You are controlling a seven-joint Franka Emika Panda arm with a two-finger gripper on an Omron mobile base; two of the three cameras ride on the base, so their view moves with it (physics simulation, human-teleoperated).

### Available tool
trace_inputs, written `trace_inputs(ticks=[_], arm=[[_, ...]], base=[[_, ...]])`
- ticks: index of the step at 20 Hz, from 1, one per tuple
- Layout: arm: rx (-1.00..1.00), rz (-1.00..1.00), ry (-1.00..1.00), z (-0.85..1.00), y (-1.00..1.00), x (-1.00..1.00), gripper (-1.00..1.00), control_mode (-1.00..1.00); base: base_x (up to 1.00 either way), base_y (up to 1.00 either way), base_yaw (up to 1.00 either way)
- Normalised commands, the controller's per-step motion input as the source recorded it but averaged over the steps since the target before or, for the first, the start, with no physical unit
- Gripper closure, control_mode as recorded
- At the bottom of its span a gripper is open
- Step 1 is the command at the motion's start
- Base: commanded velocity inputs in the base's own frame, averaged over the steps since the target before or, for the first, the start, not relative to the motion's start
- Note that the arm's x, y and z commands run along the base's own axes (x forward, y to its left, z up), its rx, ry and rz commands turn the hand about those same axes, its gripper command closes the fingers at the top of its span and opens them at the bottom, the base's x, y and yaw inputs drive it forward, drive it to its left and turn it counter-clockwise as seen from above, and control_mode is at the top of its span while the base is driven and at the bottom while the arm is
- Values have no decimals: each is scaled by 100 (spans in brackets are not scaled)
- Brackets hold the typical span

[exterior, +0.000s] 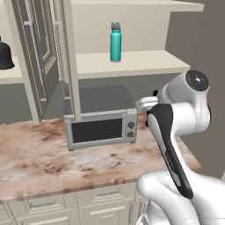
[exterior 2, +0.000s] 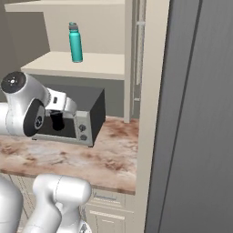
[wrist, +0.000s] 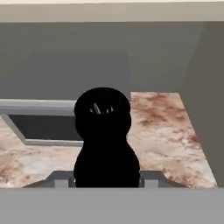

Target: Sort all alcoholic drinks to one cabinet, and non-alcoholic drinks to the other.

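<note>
Clamped between the two fingers of the hand is a small black bottle, seen from its cap end in the hand view, and its long axis stands upright, across the fingers. In the right base view the same bottle hangs upright below the wrist, cap up, in front of the toaster oven. Beyond the hand lies the marbled surface, with the oven's dark door off to one side of the bottle. Above the hand, an open cabinet holds one thing on its lower shelf: a teal bottle with a grey cap, standing upright. Farther to the hand's left, a squat black bottle stands in a second cabinet; its left side is cut off by the picture's edge.
</note>
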Motion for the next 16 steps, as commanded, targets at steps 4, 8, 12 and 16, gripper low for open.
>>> trace_inputs(ticks=[4, 8, 12, 16], arm=[[-4, 0, -25, 83, 0, -1, 100, -100], [-3, 0, -24, 82, 1, 0, 100, -100], [0, 0, -18, 84, 0, 0, 100, -100], [0, 0, -13, 68, -3, 3, 100, -100]], base=[[0, 0, 0], [0, 0, 0], [0, 0, 0], [0, 0, 0]])
